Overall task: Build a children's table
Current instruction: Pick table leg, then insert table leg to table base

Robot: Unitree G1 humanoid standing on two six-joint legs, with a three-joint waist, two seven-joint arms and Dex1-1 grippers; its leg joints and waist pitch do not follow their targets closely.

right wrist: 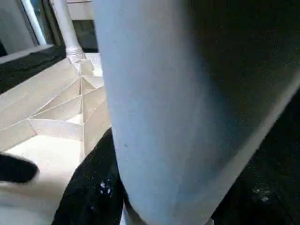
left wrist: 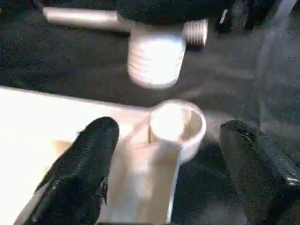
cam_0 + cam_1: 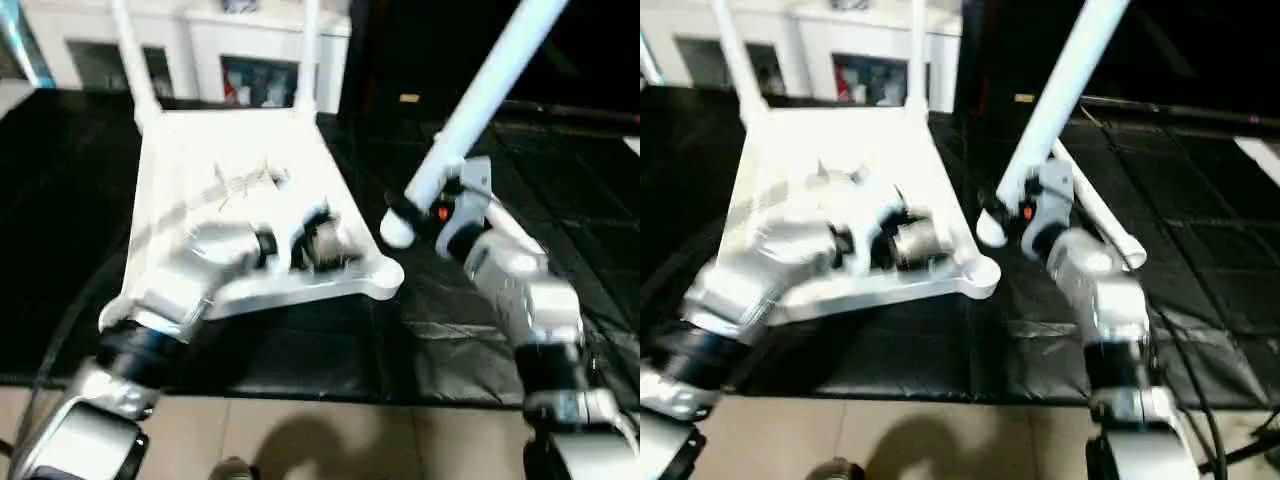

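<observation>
step: seat third leg | right gripper (image 3: 440, 215) clamps leg (image 3: 480, 100), threaded end near empty corner socket (image 2: 178, 124) | left gripper (image 2: 164, 154) open astride tabletop (image 3: 230, 200) corner on black mat | tip: steady top, align threads upright, then twist

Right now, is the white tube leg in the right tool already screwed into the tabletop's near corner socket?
No, the white tube leg hangs clear of the empty corner socket.

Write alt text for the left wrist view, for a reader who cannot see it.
A white table leg's threaded end hangs just above the empty round corner socket of the upturned white tabletop, not yet inserted. The left gripper stands open, its two black fingers on either side of the socket, over a black mat.
</observation>
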